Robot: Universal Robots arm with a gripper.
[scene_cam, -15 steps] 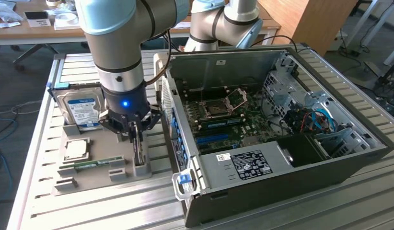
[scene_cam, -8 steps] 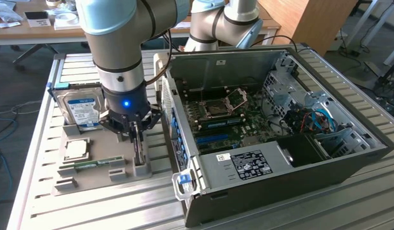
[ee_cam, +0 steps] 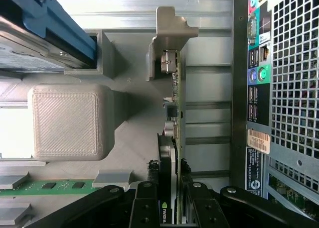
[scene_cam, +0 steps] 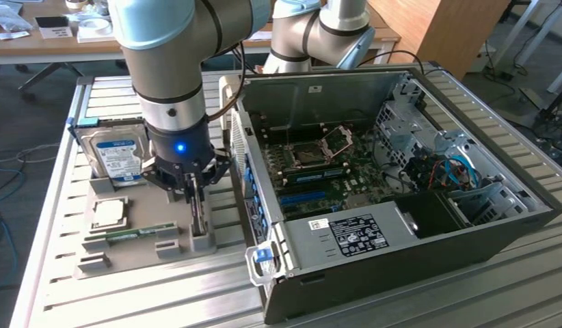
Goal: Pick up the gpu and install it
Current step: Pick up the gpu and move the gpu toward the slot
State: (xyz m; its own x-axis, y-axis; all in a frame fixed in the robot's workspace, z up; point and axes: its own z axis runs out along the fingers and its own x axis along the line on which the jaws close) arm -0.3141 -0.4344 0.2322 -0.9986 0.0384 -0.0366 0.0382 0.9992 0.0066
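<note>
The gpu [scene_cam: 199,220] stands on edge in a slot of the grey holder tray [scene_cam: 144,256], just off the open computer case [scene_cam: 354,236] on the exterior view's left. My gripper [scene_cam: 191,193] reaches straight down onto the card's top edge. In the wrist view the gpu [ee_cam: 175,106] is seen edge-on, with its grey metal bracket [ee_cam: 169,34] at the far end. My gripper [ee_cam: 168,190] has its black fingers [ee_cam: 148,195] pressed against both faces of the card, so it is shut on it. The card's lower edge still looks seated in the holder.
The tray also carries a blue-labelled hard drive [scene_cam: 117,154], a CPU [scene_cam: 108,213] and a green memory stick [scene_cam: 135,236]. The case lies on its side with the motherboard [scene_cam: 327,171] exposed. Its rear panel [ee_cam: 279,88] runs close beside the card.
</note>
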